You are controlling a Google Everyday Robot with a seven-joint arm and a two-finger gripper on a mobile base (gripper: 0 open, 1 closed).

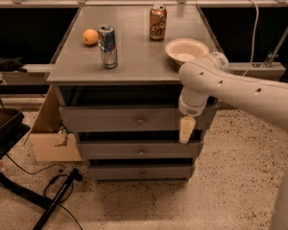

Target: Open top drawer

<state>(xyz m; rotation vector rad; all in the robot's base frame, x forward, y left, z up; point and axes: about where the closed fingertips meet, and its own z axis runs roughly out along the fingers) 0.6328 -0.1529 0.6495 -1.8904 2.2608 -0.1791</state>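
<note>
Well apart from knob (140,120) — jaws at right edge of top drawer (105,120).

Speckled floor (230,195) across the lower frame; black cables (53,195) and a cardboard box (50,145) lower left. Grey desk (139,56) at centre, metal rail (134,3) along the top. The gripper (186,130) hangs right of centre.
</note>
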